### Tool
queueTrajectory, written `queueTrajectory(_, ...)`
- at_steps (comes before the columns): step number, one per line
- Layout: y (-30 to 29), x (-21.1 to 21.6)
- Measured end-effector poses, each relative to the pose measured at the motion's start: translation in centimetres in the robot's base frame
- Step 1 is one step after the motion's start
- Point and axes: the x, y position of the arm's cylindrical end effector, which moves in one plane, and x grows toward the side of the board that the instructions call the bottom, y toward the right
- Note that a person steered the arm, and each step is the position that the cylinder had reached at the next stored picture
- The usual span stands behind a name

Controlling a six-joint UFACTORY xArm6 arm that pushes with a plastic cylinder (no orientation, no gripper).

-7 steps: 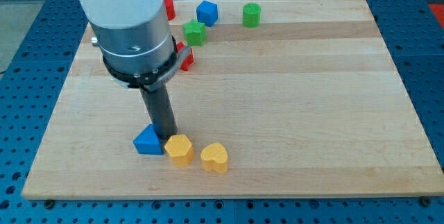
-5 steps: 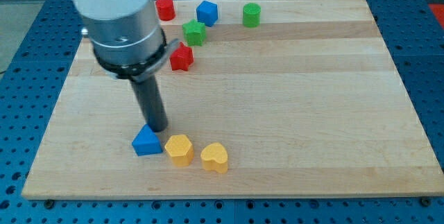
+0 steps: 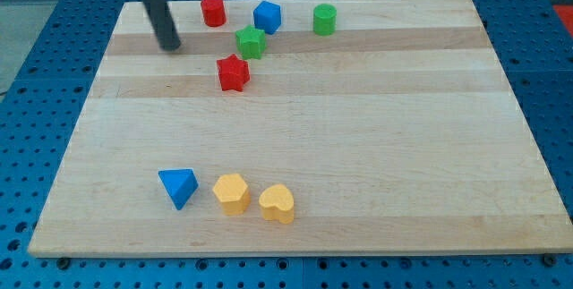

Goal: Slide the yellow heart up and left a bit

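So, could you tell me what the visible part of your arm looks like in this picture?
Mostly my rod shows: a straight, dark, nearly black cylinder, plain and smooth, with no visible markings or cables. My tip is blunt and the same dark colour. At the view's top edge a sliver of pale, silvery housing sits above the rod; the rest is out of frame.

A plain dark, smooth, straight cylindrical rod, ending in my tip [image 3: 170, 47], blunt.

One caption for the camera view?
My tip at top left, far from the yellow heart near the board's bottom edge.
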Motion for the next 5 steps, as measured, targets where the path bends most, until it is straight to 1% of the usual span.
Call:
queueTrajectory(1, 0.1, -3.6)
queueTrajectory(2, 0.5, -6.2)
queueTrajectory(3, 5.9, -5.9)
queueTrajectory(4, 11.0, -2.4)
queueTrajectory(5, 13.0, -1.3)
